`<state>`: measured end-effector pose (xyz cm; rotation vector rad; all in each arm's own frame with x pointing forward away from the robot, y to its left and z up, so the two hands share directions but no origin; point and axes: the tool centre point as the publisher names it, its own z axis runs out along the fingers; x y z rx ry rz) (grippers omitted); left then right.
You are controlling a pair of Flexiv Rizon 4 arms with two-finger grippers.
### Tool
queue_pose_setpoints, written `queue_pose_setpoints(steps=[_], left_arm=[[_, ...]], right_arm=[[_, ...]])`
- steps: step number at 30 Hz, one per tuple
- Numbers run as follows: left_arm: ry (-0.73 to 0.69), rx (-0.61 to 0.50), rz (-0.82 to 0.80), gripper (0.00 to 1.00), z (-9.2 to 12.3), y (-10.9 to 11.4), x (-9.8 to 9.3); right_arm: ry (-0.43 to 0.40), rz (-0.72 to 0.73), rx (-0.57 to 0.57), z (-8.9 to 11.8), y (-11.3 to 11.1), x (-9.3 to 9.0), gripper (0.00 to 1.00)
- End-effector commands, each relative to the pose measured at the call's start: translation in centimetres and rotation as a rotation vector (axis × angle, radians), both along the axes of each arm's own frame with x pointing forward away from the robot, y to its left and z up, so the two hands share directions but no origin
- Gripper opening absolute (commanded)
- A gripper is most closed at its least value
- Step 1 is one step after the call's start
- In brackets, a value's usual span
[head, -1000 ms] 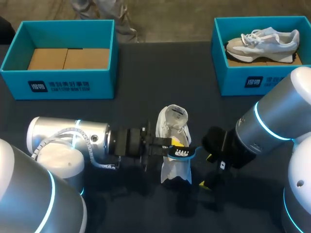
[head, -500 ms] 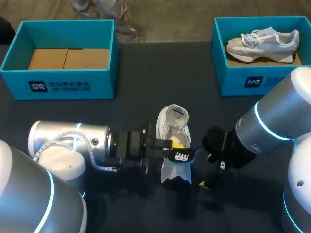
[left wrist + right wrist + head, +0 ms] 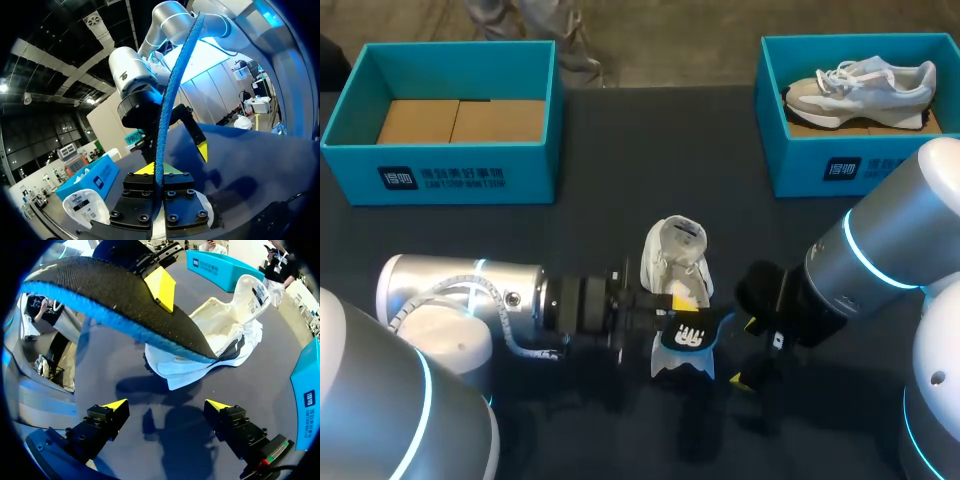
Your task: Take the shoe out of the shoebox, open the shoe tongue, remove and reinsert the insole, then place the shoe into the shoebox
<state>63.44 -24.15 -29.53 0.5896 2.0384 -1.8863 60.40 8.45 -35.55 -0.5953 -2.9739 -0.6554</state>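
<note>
Insole, black-topped with a blue foam edge (image 3: 688, 335), is pinched edge-on in the left gripper (image 3: 159, 172), just above the white mesh shoe (image 3: 675, 262) on the dark table (image 3: 620, 170); the right gripper (image 3: 166, 405) hangs spread wide beside the shoe, apart from it.

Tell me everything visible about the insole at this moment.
The insole is a thin, curved sheet: a black textured fabric face with white print and a bright blue edge. The left pincer holds it in the air, both fingers clamped on it. One end points down at the white shoe; whether it touches there is unclear.
</note>
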Motion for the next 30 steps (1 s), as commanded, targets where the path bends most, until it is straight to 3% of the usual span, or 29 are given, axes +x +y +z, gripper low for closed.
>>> queue_pose_setpoints(steps=[1,9,30], left_arm=[[-0.012,-0.001,0.005,0.00,-0.4,-0.1,-0.3],[-0.030,0.003,0.017,0.00,-1.0,-0.1,-0.3],[-0.078,0.002,0.034,0.00,0.7,0.0,-2.2]], right_arm=[[-0.002,-0.001,0.001,0.0,0.0,-0.1,1.00],[-0.002,-0.001,0.001,0.0,0.0,-0.1,1.00],[-0.002,-0.001,0.001,0.0,0.0,-0.1,1.00]])
